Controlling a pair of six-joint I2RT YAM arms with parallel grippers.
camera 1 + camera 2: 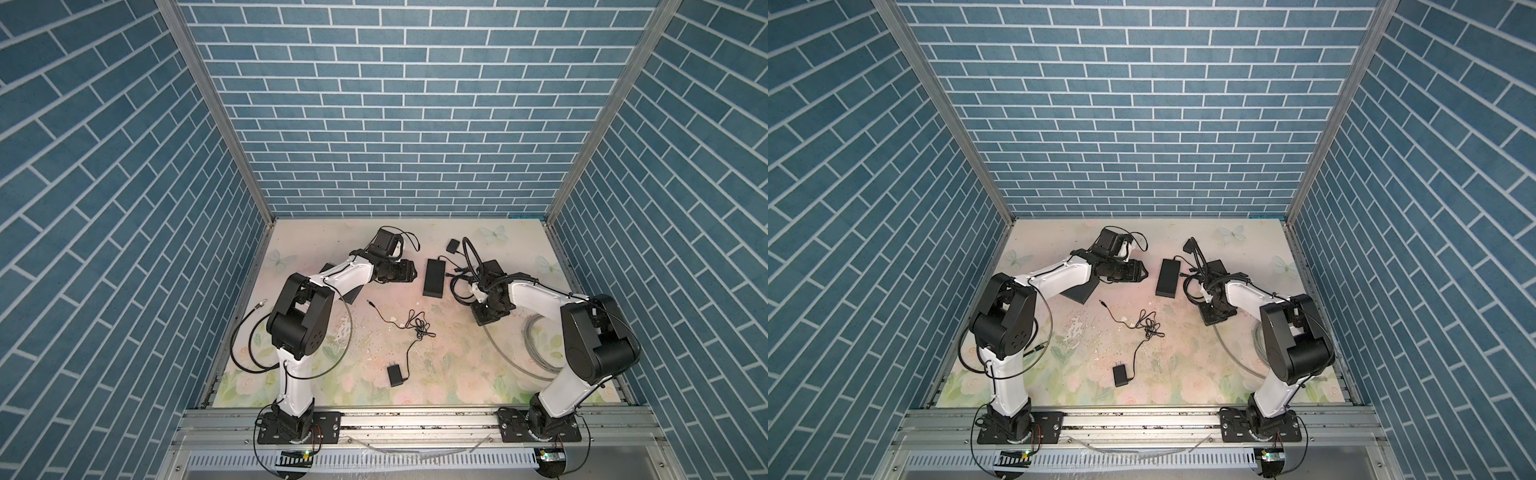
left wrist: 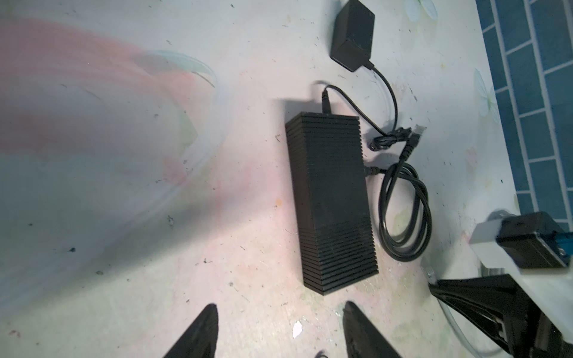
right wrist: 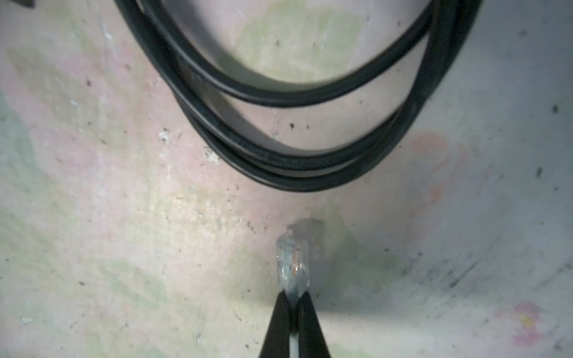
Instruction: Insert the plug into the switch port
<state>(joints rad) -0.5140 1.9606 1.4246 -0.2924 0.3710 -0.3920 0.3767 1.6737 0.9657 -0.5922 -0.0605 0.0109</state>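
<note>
The left arm (image 1: pixel 340 276) and right arm (image 1: pixel 536 297) — white shells, bulky black joints. Thin black cables run along each. The fingers (image 2: pixel 198 334) are black, tapered wedges.

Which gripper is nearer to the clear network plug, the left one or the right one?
Right. The right gripper is shut on the clear network plug; the left gripper hovers open near the ribbed black box, away from the plug.
</note>
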